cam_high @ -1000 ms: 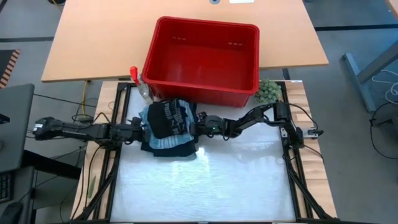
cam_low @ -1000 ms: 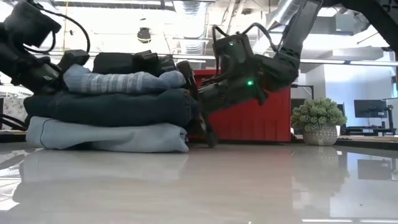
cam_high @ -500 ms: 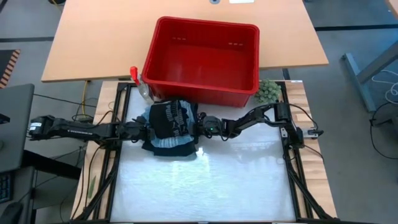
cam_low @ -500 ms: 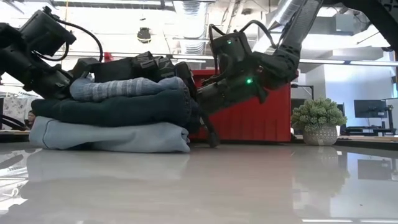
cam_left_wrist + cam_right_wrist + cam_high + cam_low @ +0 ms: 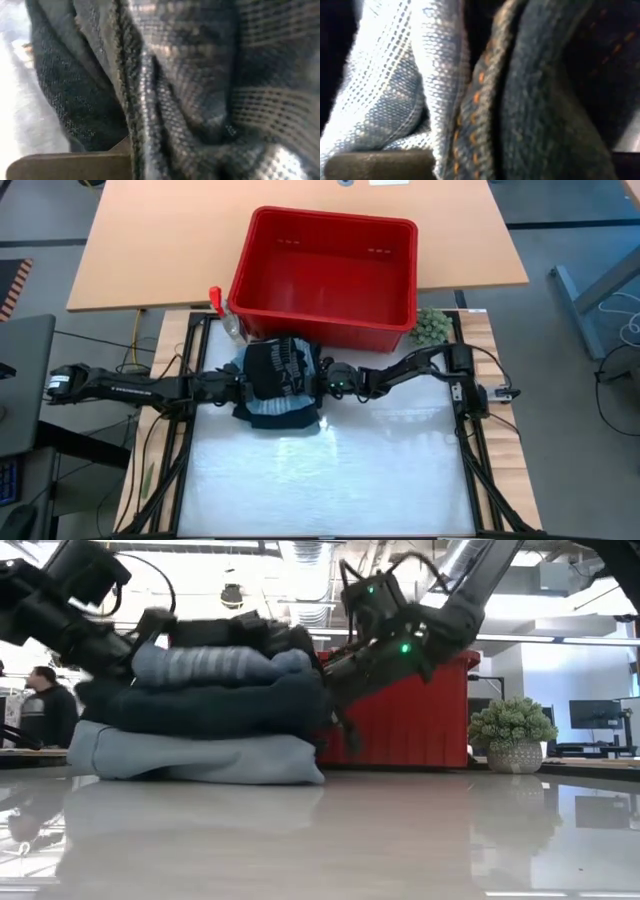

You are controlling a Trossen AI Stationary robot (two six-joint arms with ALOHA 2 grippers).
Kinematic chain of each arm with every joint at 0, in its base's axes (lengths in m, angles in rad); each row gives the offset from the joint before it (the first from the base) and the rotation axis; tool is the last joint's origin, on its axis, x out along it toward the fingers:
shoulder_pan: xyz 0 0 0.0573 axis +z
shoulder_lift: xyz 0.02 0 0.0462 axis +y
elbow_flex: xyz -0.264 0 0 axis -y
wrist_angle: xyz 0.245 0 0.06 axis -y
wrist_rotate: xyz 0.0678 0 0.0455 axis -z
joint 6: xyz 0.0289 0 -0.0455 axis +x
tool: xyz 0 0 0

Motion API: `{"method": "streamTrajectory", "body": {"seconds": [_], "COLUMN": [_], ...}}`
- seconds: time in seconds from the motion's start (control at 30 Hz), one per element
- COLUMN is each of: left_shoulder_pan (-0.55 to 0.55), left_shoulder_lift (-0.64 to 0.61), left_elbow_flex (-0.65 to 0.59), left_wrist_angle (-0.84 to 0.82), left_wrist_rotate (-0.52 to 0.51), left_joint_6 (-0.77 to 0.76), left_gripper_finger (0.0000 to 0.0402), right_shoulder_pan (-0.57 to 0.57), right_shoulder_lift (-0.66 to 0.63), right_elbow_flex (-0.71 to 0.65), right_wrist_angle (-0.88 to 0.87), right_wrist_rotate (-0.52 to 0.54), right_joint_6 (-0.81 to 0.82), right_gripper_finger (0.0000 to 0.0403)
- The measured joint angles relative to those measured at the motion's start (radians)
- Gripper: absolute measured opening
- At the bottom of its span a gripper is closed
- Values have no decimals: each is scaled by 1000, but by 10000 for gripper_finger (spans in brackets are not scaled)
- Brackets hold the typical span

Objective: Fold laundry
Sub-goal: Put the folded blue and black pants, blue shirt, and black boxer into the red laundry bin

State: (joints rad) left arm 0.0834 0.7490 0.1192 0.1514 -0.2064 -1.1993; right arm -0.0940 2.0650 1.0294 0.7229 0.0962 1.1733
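The laundry (image 5: 280, 380) is a folded stack at the table's far middle. In the low view, a light blue piece (image 5: 200, 755) rests flat on the table, with dark navy (image 5: 210, 705), grey-blue striped (image 5: 210, 665) and black pieces on top. My left gripper (image 5: 238, 380) is at the stack's left side and my right gripper (image 5: 322, 380) at its right side. Each is shut on cloth. My left gripper comes slanting down from the table's left and has the stack's left side among the upper layers (image 5: 110, 665). Dark and striped cloth (image 5: 165, 100) fills its wrist view beside one finger (image 5: 65, 167); how many layers it holds I cannot tell. My right gripper comes from the table's right, slanting a little down, and grips the stack's right side at the navy piece's folded end (image 5: 322, 705). Navy cloth with orange stitching (image 5: 520, 100) and pale striped cloth lie beside one finger (image 5: 375, 165). That end sits raised off the light blue piece.
The red basket (image 5: 325, 325) stands just behind the stack. A small green potted plant (image 5: 430, 325) sits at its right corner and a small red-topped bottle (image 5: 220, 305) at its left. A person (image 5: 45, 710) shows beyond the table. The near half of the white tabletop (image 5: 330, 480) is bare.
Both grippers have shut on the stack's sides. My left gripper has pressed in toward the table's right and my right gripper has risen slightly. The stack has slid a little to the right. Its upper layers have bunched and lifted at the right end, while the light blue piece stays on the table.
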Motion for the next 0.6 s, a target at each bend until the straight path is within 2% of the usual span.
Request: {"method": "streamTrajectory", "body": {"seconds": [0.17,0.37,0.6], "left_shoulder_pan": [-1,-2,-3], "left_shoulder_lift": [1,-1,-2], "left_elbow_flex": [74,157,193], "left_wrist_angle": [13,16,-112], "left_wrist_rotate": [14,20,28], "left_joint_6": [5,14,27], "left_gripper_finger": [73,73,73], "right_shoulder_pan": [-2,-2,5], "right_shoulder_lift": [-95,-170,-192], "right_elbow_flex": [0,2,10], "right_wrist_angle": [-120,-166,-270], "right_wrist_rotate": [-1,-5,-24], "right_joint_6": [-55,-65,-41], "right_gripper_finger": [121,121,121]}}
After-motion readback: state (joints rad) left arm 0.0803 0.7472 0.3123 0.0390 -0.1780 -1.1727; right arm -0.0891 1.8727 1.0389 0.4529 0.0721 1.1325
